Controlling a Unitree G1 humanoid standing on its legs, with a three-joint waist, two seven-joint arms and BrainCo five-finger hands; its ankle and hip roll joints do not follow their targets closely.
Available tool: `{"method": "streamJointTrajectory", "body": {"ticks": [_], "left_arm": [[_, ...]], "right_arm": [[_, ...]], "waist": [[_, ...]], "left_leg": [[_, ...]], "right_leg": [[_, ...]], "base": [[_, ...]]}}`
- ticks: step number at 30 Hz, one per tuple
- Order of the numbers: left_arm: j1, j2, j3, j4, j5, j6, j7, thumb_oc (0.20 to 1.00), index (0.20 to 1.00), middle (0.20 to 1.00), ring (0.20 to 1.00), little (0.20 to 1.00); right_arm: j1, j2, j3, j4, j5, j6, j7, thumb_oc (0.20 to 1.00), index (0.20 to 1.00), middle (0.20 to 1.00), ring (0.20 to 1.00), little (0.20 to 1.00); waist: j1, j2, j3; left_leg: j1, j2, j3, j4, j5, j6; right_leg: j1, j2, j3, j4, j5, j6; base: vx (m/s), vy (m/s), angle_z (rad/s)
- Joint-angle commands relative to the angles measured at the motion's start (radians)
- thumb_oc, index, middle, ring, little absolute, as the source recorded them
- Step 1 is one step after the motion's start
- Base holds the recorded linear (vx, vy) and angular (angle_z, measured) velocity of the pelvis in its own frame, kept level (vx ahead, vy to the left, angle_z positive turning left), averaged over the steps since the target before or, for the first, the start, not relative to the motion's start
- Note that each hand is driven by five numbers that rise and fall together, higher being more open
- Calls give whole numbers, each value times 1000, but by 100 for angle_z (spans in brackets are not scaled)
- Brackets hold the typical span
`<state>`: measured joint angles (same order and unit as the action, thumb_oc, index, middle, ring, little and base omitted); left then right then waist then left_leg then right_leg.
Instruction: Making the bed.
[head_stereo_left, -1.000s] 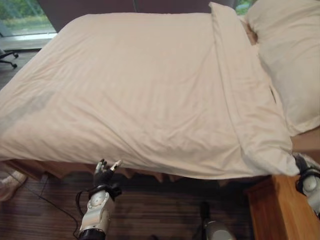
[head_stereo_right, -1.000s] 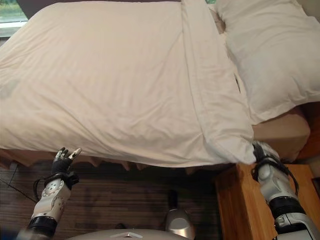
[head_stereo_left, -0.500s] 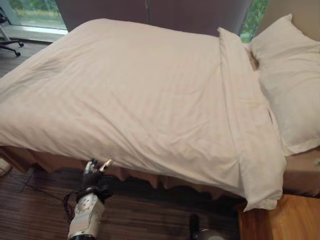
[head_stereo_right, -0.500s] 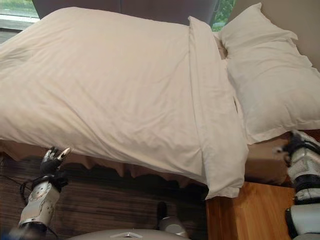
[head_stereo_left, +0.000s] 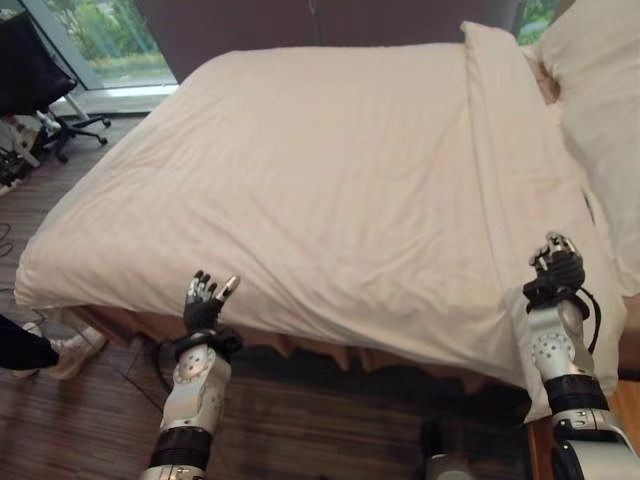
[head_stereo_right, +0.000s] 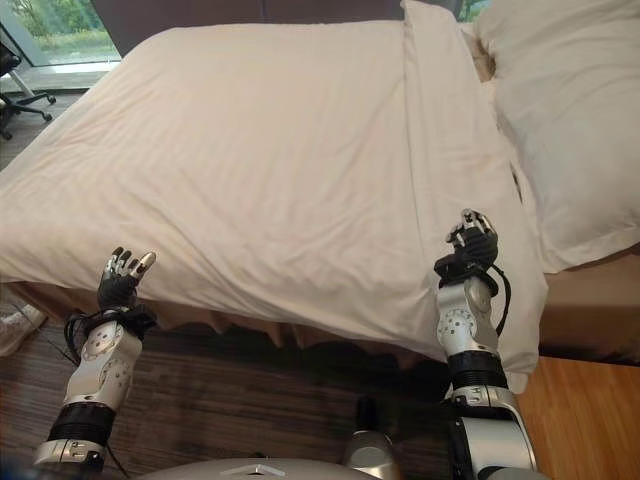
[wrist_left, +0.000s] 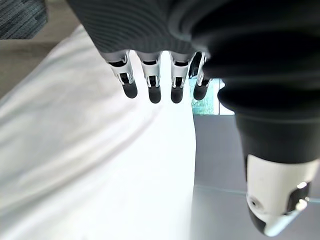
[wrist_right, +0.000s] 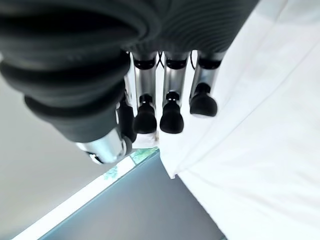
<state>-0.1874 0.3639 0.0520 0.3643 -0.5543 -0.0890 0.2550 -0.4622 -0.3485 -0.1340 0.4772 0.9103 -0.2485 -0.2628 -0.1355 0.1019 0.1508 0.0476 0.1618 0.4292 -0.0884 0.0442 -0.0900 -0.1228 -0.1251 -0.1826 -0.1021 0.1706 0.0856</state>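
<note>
- Cream striped duvet (head_stereo_left: 330, 190) lies spread over the bed, its near edge hanging over the side and its folded-back band (head_stereo_left: 510, 170) running toward the pillow (head_stereo_right: 570, 120).
- Left hand (head_stereo_left: 205, 303) hovers just off the duvet's near edge, fingers relaxed and apart, holding nothing.
- Right hand (head_stereo_right: 472, 243) is raised over the duvet's near corner by the folded band; its fingers look loosely bent, and nothing is pinched in them.
- To do the step well, it seems both hands should take the near edge at matching heights and draw evenly, so the stripes stay straight and the soft creases near the corner flatten.
- The cloth is limp; a one-sided pull would probably skew the folded band.
- Beyond the duvet's far left corner stands an office chair (head_stereo_left: 40, 80); a person's shoe (head_stereo_left: 72, 352) rests on the floor (head_stereo_left: 90, 420) below the left end of the near edge, close to the left arm's path.
</note>
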Motion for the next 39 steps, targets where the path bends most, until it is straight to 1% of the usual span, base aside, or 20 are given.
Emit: {"method": "streamJointTrajectory", "body": {"ticks": [1,6,8,9,11,15,18,22,23,24,26,27,28,29,30,31,35,36,37,39], "left_arm": [[-122,90,10,-22,-65,-109,7,1000,1000,1000,1000,1000],[-138,76,-19,-2,-96,-128,1,1000,1000,1000,1000,1000],[-142,72,-21,11,-100,-131,1,1000,1000,1000,1000,1000],[-141,57,-34,44,-100,-137,2,1000,1000,1000,1000,1000],[-123,34,-48,64,-97,-139,-8,1000,1000,1000,1000,1000],[-62,14,-37,89,-114,-142,-26,1000,1000,1000,1000,1000],[-15,-13,-30,116,-127,-133,-37,1000,1000,1000,1000,1000],[17,-30,-18,143,-131,-113,-58,1000,1000,1000,1000,1000],[37,-40,-5,147,-135,-100,-69,1000,1000,1000,1000,1000],[40,-40,-5,146,-136,-100,-69,1000,1000,1000,1000,1000],[58,-49,5,145,-141,-90,-75,1000,1000,1000,1000,1000],[80,-49,11,139,-132,-76,-80,1000,1000,1000,1000,1000],[81,-49,12,138,-131,-76,-80,1000,1000,1000,1000,1000],[90,-48,13,127,-115,-71,-76,1000,1000,1000,1000,1000],[87,-50,9,119,-95,-69,-62,1000,1000,1000,1000,1000],[95,-53,4,93,-70,-70,-56,1000,1000,1000,1000,1000],[130,-25,-7,7,125,-49,-8,1000,1000,1000,1000,1000],[130,-25,-7,7,125,-49,-8,1000,1000,1000,1000,1000],[149,-15,-16,-55,192,-48,3,1000,1000,1000,1000,1000],[166,-7,-26,-110,257,-41,3,1000,1000,1000,1000,1000]], "right_arm": [[-175,-36,-23,-5,45,-97,-14,200,200,200,200,200],[-240,-66,-14,54,39,-99,-39,200,200,200,200,200],[-242,-67,-2,70,28,-88,-39,200,200,200,200,200],[-228,-43,15,122,25,-73,-35,200,200,200,200,200],[-196,-3,14,173,40,-57,-23,200,200,200,200,200],[-78,63,-35,257,116,-46,19,200,200,200,200,200],[36,103,-49,320,139,-24,56,200,200,200,200,200],[172,139,-78,400,150,20,97,200,200,200,200,200],[233,139,-100,451,137,51,108,200,200,200,200,200],[235,139,-100,452,137,51,110,200,200,200,200,200],[276,114,-111,490,96,77,106,200,200,200,200,200],[312,82,-107,507,7,106,89,200,200,200,200,200],[312,83,-106,506,6,106,88,200,200,200,200,200],[320,67,-84,484,-64,112,71,200,200,200,200,200],[333,57,-48,443,-140,122,62,526,526,526,526,526],[347,43,-11,394,-212,129,59,1000,1000,1000,1000,1000],[389,-20,126,116,-513,148,55,1000,1000,1000,1000,1000],[389,-20,126,116,-513,148,55,1000,1000,1000,1000,1000],[391,-61,169,-12,-658,148,34,1000,1000,1000,1000,1000],[408,-92,187,-114,-776,157,25,1000,1000,1000,1000,1000]], "waist": [[-30,-9,52],[-57,76,87],[-62,88,89],[-79,118,98],[-92,140,98],[-111,163,81],[-130,156,69],[-146,122,43],[-148,102,25],[-148,102,25],[-149,83,14],[-148,62,7],[-147,63,7],[-145,51,2],[-142,39,-1],[-139,28,-3],[-126,-27,-15],[-126,-27,-15],[-120,-49,-18],[-114,-69,-25]], "left_leg": [[-47,109,-53,1,96,-135],[-95,104,-37,1,114,-141],[-105,103,-33,1,116,-141],[-120,100,-21,1,118,-137],[-127,97,-12,1,114,-134],[-127,107,-1,1,111,-132],[-103,106,-2,1,104,-125],[-45,110,2,1,84,-119],[-9,114,5,1,72,-115],[-6,114,6,1,71,-115],[18,117,9,1,64,-114],[43,115,8,1,52,-112],[41,117,9,1,57,-112],[49,115,11,1,54,-112],[55,115,16,1,54,-112],[59,117,20,1,55,-113],[86,122,39,1,53,-116],[86,122,39,1,53,-116],[92,123,42,1,53,-115],[93,126,43,1,54,-115]], "right_leg": [[73,-12,70,15,-149,53],[16,-19,91,15,-145,57],[4,-18,96,15,-143,58],[-25,-21,113,15,-137,61],[-42,-23,128,15,-139,65],[-49,-13,141,15,-144,60],[-31,0,150,15,-147,50],[13,22,152,15,-158,38],[44,29,148,15,-166,36],[46,29,149,15,-167,36],[69,36,149,15,-171,34],[93,38,146,15,-178,34],[90,40,147,15,-174,32],[97,41,148,15,-170,33],[102,44,149,15,-166,32],[105,46,150,15,-163,31],[126,43,148,15,-151,35],[126,43,148,15,-151,35],[132,41,146,15,-144,39],[135,39,142,15,-139,40]], "base": [[-79,-41,-2],[-91,-36,-2],[-66,-21,-12],[-69,-14,-23],[-66,-18,-32],[3,-23,-29],[54,-14,-6],[84,-41,-12],[91,-30,-7],[94,2,-11],[61,33,-10],[55,28,-6],[36,49,-9],[-5,24,-12],[5,41,-15],[1,50,-10],[1,35,-5],[-6,79,-1],[-23,81,-3],[-15,93,-2]]}}
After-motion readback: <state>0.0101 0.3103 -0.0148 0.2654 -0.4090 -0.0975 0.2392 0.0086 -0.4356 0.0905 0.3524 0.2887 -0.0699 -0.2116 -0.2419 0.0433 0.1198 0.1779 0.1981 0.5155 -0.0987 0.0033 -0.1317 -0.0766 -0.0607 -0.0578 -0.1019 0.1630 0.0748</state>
